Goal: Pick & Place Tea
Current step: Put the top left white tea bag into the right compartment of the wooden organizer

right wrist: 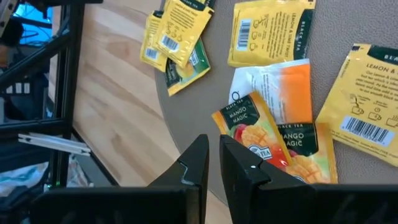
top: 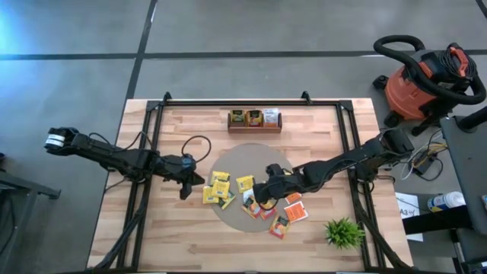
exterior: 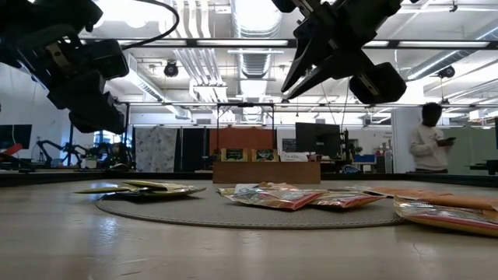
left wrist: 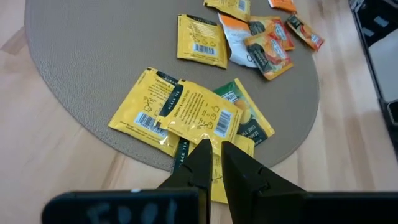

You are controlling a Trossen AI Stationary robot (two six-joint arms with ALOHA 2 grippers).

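Observation:
Tea packets lie flat and scattered on a round grey mat (top: 247,156): a yellow heap (top: 217,188) at its left rim, more yellow ones (top: 245,183), and orange-red ones (top: 293,209) spilling off its right rim onto the wood. My left gripper (top: 186,185) hangs shut and empty above the mat's left rim, over the yellow heap (left wrist: 186,112). My right gripper (top: 256,199) hangs shut and empty above the mat's near part, over an orange mango packet (right wrist: 255,127). In the low view both grippers (exterior: 93,117) (exterior: 294,78) are well clear of the table.
A brown wooden tray (top: 255,119) with upright packets stands at the table's far edge. A small green plant (top: 344,232) sits at the near right. A black frame (top: 152,152) runs along the table's sides. A person (exterior: 428,148) stands in the room behind.

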